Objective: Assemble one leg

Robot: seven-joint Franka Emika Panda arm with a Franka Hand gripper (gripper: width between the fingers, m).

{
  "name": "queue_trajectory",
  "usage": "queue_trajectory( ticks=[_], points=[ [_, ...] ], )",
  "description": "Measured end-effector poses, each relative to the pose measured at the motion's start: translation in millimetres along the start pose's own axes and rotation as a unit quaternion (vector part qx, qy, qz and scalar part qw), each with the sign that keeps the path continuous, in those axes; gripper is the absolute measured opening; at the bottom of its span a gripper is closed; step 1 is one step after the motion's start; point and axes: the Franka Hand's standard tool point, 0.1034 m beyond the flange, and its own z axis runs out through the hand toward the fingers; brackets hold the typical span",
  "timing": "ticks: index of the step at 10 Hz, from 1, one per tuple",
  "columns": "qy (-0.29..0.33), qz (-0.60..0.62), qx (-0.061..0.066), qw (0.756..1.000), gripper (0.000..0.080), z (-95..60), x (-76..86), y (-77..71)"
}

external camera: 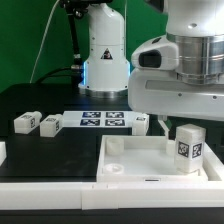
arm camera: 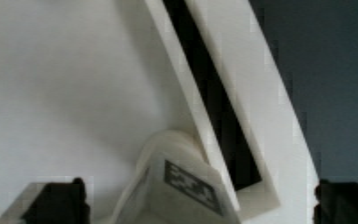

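In the wrist view my gripper is open. Its dark fingertips stand on either side of one leg, with a gap on each side. That leg is a white block with a marker tag, and it stands upright on the large white panel near the panel's raised edge. In the exterior view the same leg stands at the right of the panel. The arm's white body hangs over it, and the leg hides most of the fingers. Three more legs lie on the black table.
The marker board lies flat behind the panel, between the loose legs. A white robot base stands at the back. A white part shows at the exterior view's left edge.
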Motion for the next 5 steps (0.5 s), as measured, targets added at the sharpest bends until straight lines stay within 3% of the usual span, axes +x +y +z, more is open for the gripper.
queue_trajectory(
  ticks=[3,5],
  points=[
    [0.012,-0.189,-0.011,0.982,0.0649,-1.9,4.6,0.1],
    [0.021,-0.326,-0.018,0.945,0.0649,-4.4,10.5,3.4]
  ],
)
